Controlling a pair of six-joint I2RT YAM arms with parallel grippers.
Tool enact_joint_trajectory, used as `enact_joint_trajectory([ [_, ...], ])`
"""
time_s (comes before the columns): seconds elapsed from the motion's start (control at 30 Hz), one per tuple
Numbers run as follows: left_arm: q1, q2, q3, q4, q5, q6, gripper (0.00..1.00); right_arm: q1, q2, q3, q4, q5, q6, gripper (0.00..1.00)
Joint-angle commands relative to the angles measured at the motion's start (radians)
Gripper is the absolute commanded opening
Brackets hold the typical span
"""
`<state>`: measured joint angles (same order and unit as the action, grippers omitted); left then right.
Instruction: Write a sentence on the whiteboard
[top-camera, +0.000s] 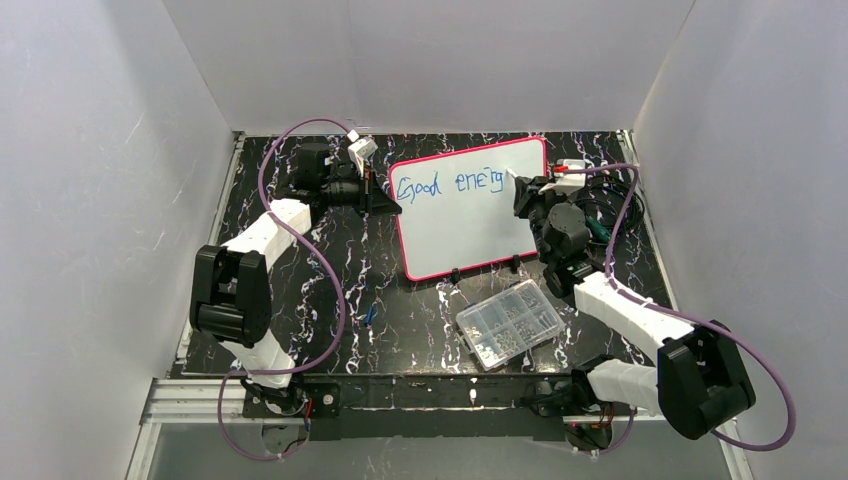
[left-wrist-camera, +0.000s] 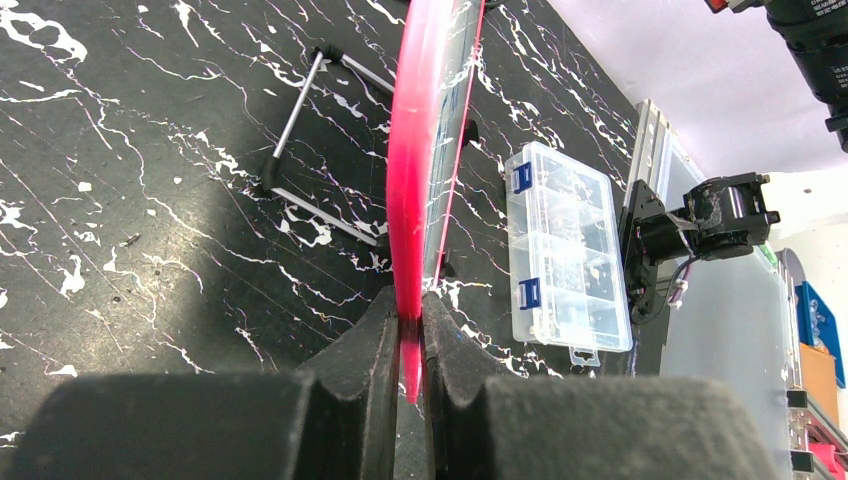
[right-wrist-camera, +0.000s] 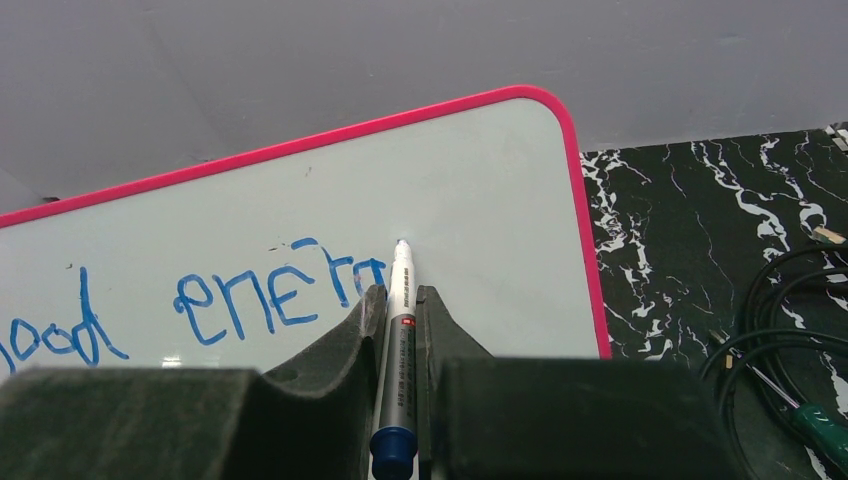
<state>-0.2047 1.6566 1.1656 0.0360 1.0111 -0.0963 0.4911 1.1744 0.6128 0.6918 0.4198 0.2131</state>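
Observation:
The whiteboard (top-camera: 470, 235) stands tilted on the black marbled table, pink-framed, with small black feet at its near edge. Blue handwriting (top-camera: 455, 183) on it reads "Good energ"; the right wrist view shows the same writing (right-wrist-camera: 270, 295). My left gripper (top-camera: 393, 205) is shut on the board's left edge, and the pink frame (left-wrist-camera: 415, 150) runs between its fingers (left-wrist-camera: 375, 340). My right gripper (right-wrist-camera: 400, 300) is shut on a marker (right-wrist-camera: 398, 340) with a blue end. Its tip touches the board (right-wrist-camera: 480, 170) just right of the last letter.
A clear compartmented parts box (top-camera: 510, 322) lies in front of the board, also visible in the left wrist view (left-wrist-camera: 565, 250). A small blue cap (top-camera: 370, 313) rests on the table. Black cables (right-wrist-camera: 790, 340) and a green-handled tool (right-wrist-camera: 820, 425) lie right of the board.

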Motion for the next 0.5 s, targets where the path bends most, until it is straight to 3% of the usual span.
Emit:
enact_joint_trajectory([
  [0.0, 0.001, -0.068, 0.017, 0.007, 0.04, 0.013, 0.0, -0.006, 0.001, 0.02, 0.061, 0.021, -0.009, 0.01],
  [0.47, 0.001, -0.071, 0.017, 0.007, 0.041, 0.012, 0.0, -0.007, -0.058, -0.057, 0.01, 0.047, 0.01, 0.01],
])
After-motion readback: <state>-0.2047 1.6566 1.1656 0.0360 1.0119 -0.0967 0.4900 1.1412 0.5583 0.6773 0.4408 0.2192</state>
